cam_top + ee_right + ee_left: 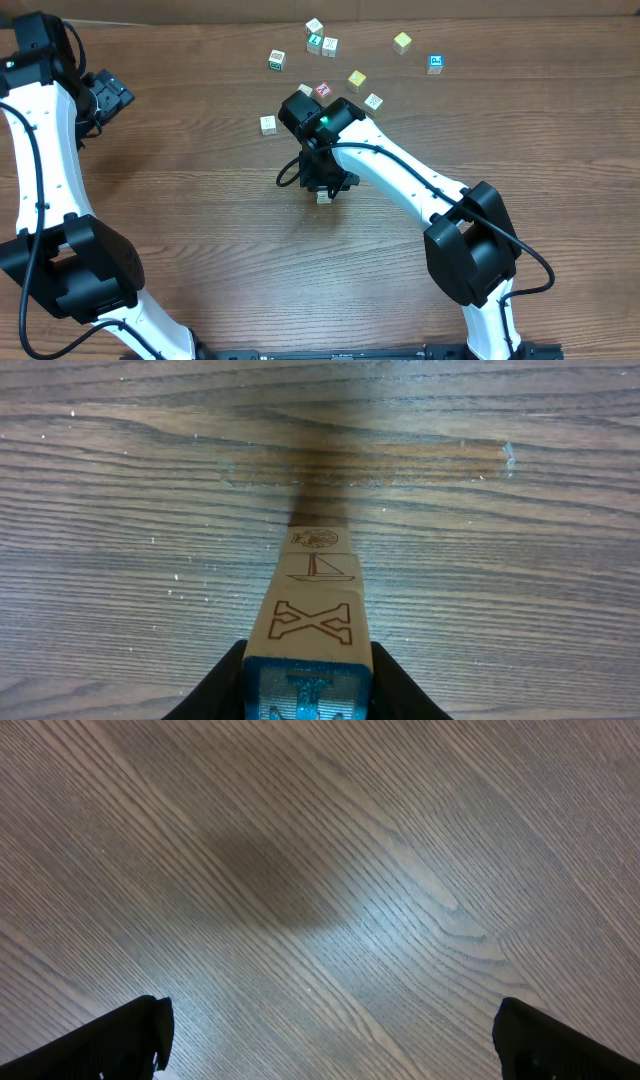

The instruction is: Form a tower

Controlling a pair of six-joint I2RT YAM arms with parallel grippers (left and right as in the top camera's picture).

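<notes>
The tower (315,600) stands on the table (200,200), roughly mid-table and under my right arm. My left gripper (330,1040) hangs well off to the tower's left over bare wood, released, with nothing between its spread fingers. My right gripper (322,185) is directly over the tower. From the wrist view its fingers press both sides of the top cube (307,685), so I judge that I am grasping it.

I count four cubes in a single column that looks straight, with their edges nearly flush. I would call the build well begun but not finished. A scatter of loose cubes (356,80) lies beyond the tower on the far side, and one sits just to its left. How many of them belong on top I cannot say.

The cubes are pale wood. The top one has a blue printed face. Below it come an outlined X, then a small sailboat, then a round emblem too small to read.
</notes>
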